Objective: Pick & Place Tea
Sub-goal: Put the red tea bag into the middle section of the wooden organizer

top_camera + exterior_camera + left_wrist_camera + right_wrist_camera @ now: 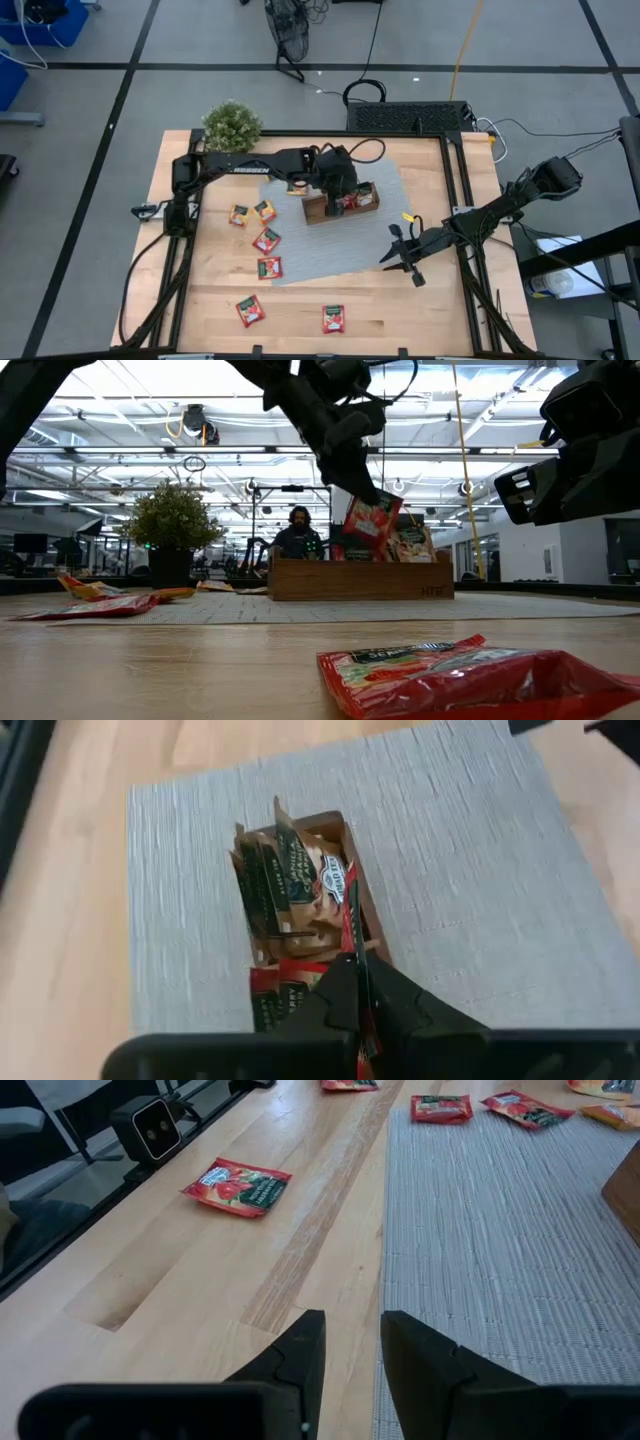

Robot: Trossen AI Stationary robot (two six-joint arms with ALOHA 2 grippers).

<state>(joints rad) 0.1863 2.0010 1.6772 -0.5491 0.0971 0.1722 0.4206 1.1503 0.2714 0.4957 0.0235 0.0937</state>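
Robotics lab or open workshop hall, taped grey floor (pixel 100 120), ceiling strip lights (pixel 130 455) (exposed ducting too), seated person (pixel 297 538) at far desks, trailing cables (pixel 372 60)

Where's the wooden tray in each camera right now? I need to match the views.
High view: wooden tray on the grey mat, centre, under the left gripper.
Low view: tray mid-picture, behind the loose sachets.
Left wrist view: tray centre, sachets inside.
Right wrist view: only its corner at the edge.
Shared landmark: the grey mat.

Tray (pixel 341 207) on mat (pixel 390 215); sachets (pixel 267 240) left
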